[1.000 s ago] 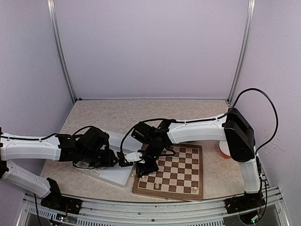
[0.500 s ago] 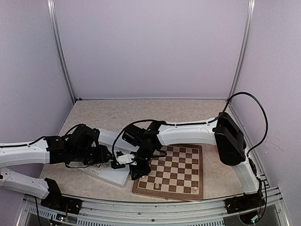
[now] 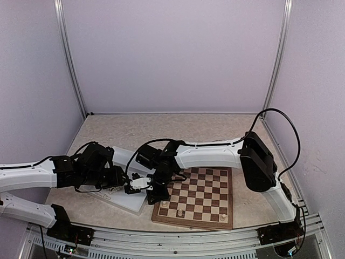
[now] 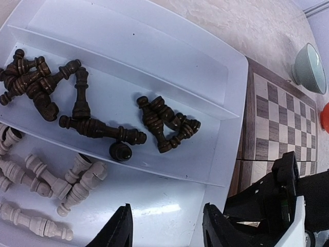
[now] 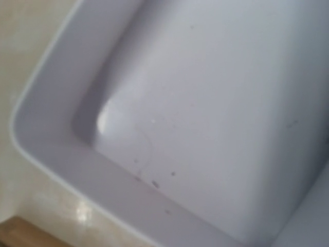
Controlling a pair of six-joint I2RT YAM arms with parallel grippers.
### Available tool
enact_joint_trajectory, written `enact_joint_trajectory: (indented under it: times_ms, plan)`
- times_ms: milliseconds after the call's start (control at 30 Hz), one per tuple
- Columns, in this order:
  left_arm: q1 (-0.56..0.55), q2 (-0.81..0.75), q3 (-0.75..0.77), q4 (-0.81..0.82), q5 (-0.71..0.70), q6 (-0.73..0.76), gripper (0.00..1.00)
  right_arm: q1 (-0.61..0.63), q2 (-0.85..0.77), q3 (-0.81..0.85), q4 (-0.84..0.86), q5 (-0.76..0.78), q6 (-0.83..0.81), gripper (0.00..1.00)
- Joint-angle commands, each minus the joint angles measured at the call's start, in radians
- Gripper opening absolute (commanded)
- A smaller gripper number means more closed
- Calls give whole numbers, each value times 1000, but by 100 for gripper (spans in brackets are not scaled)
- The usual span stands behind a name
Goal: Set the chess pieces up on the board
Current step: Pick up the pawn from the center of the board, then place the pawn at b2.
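In the white tray (image 4: 169,46) at the board's (image 3: 205,194) nine o'clock, chess pieces (image 4: 97,128) lie sorted by colour; left gripper (image 4: 167,216) hangs spread above, likely to pick one; right gripper (image 3: 141,182): grip cannot be told

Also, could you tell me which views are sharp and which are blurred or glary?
Left wrist: sharp, the tray and dark pieces crisp. Right wrist: out of focus, with a glare patch in the tray's corner. Top external: evenly lit and clear.
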Motion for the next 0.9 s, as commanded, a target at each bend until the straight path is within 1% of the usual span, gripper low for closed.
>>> enact_joint_trajectory:
  times_ms: [0,67,167,400,533,700,867]
  plan:
    - [7,-10,30,-10,-25,9,47,17,28,18,-48,36,8,16]
    - [7,-16,37,-17,-31,12,47,17,-3,6,-39,24,10,13]
    - [7,-20,58,-28,-48,22,47,17,-77,-9,-26,12,6,10]
    - [11,-3,107,-30,-72,48,48,5,-252,-63,2,8,4,8]
    - [12,18,125,-23,-66,56,48,-14,-344,-191,30,29,0,7]
    - [13,23,133,-23,-73,61,48,-30,-420,-345,63,26,-5,7]
    - [13,23,132,-22,-74,63,48,-31,-431,-417,73,20,-19,7]
